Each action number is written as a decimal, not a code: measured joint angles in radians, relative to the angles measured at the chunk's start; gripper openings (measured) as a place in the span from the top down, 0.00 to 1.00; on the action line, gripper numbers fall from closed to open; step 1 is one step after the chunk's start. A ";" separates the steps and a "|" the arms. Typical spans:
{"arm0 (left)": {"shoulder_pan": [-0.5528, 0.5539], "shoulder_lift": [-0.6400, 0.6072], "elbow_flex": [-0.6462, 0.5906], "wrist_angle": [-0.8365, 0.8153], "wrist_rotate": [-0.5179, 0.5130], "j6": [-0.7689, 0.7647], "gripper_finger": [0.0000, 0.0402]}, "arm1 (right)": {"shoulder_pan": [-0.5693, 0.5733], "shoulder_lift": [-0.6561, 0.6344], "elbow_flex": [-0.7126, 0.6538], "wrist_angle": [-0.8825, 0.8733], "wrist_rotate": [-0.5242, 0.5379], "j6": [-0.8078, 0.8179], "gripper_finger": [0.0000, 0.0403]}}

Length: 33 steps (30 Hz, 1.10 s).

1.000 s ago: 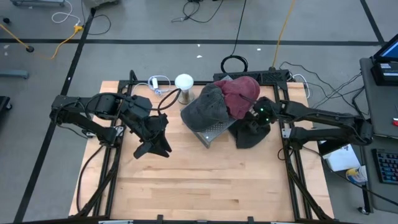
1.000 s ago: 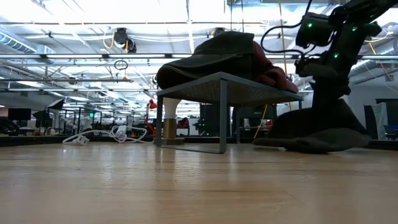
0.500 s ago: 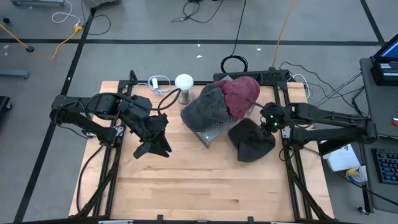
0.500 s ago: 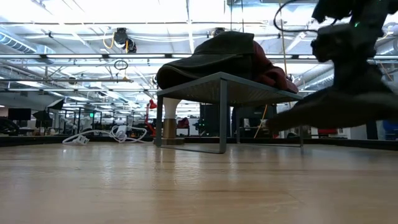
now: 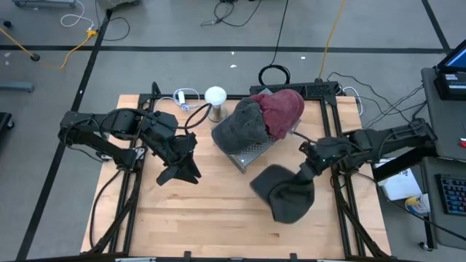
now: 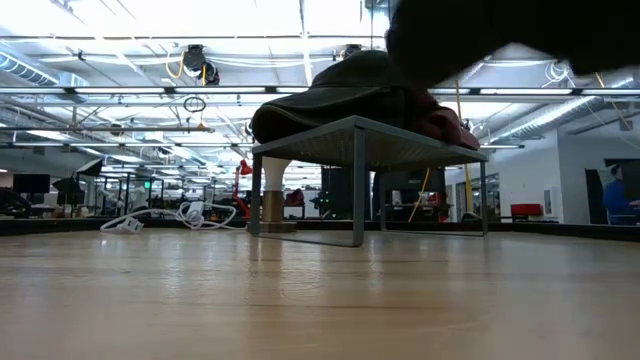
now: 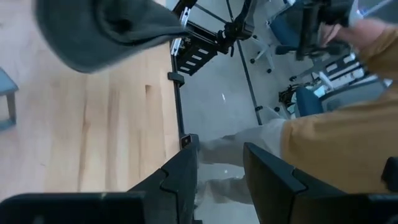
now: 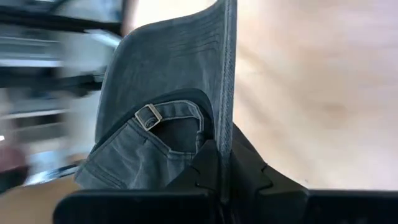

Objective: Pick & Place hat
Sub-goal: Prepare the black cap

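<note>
Lower right of centre in the overhead view, the right gripper (image 5: 306, 177) is pinched tight on the dark cap's (image 5: 285, 195) brim edge, the light, floppy crown sagging below, while the left gripper (image 7: 219, 163) waits part-open.

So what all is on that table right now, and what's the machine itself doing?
dark grey hat: one, held up over the table's right front part, clamped at its edge.
grey hat: one, on the metal rack, left side.
dark red hat: one, on the rack beside the grey one, touching it.
metal rack: one, grey, back middle of the table.
white-topped stand: one, metal base, left of the rack.
white cable: one, back left edge.
wooden table: one, light wood.
person: one, mustard sleeve, beyond the table, seen in both wrist views.
left gripper: black, waiting over the table's left part, open.
right gripper: black, shut on the dark grey hat.
</note>
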State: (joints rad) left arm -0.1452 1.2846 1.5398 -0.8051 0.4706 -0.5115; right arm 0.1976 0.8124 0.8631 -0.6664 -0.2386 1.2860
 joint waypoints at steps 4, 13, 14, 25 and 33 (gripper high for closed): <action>-0.007 0.000 0.000 0.002 -0.002 0.125 0.67 | 0.096 0.011 0.000 0.213 0.036 0.098 0.98; -0.111 0.000 0.000 0.150 -0.237 0.482 0.67 | 0.192 0.084 0.000 0.496 0.080 0.172 0.98; -0.124 0.000 0.000 0.195 -0.247 0.515 0.66 | 0.196 0.092 0.000 0.518 0.079 0.172 0.98; -0.241 -0.001 0.000 0.385 -0.430 0.720 0.36 | 0.213 0.209 0.000 0.965 0.051 0.139 0.98; -0.314 -0.001 0.000 0.422 -0.589 0.853 0.28 | 0.212 0.294 0.001 1.127 0.051 0.112 0.98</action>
State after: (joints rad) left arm -0.4588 1.2839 1.5398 -0.3832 -0.1185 0.3412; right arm 0.4099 1.1064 0.8639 0.4604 -0.1876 1.3985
